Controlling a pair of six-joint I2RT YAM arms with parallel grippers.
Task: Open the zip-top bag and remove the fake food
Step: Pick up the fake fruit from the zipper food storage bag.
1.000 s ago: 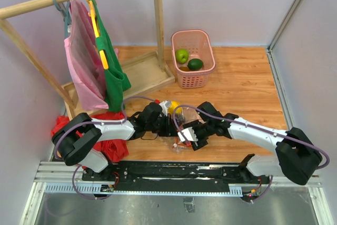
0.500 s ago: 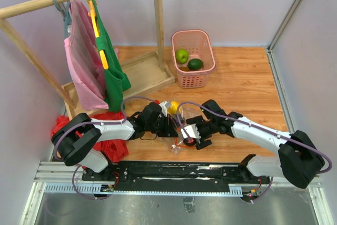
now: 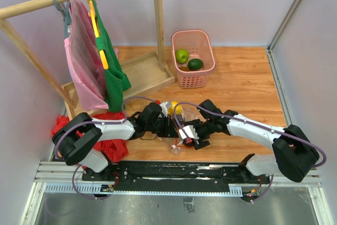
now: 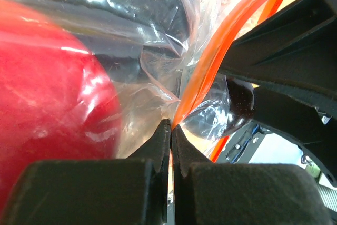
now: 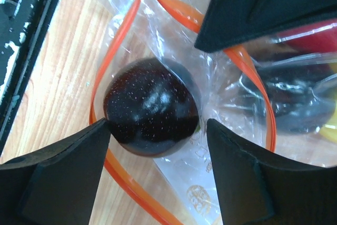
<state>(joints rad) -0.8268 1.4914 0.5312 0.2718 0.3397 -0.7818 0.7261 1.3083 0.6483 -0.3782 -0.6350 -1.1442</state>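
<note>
Clear plastic of the zip-top bag [image 3: 176,142] is lying between both arms in the top view. In the left wrist view, the left gripper [image 4: 169,133] is pinching the orange zip strip [image 4: 210,61], jaws pressed together. In the right wrist view, the right gripper [image 5: 158,124], jaws spread, is flanking the dark purple piece [image 5: 151,106] at the bag's mouth. It should probably be closing squarely on the widest part so the glossy piece isn't slipping.

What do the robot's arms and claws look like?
The left arm and right arm have white links between bulky black joints, and a thin purple-grey cable loops along each. The left claw and right claw are matt black, with thick wedge-shaped fingers.
</note>
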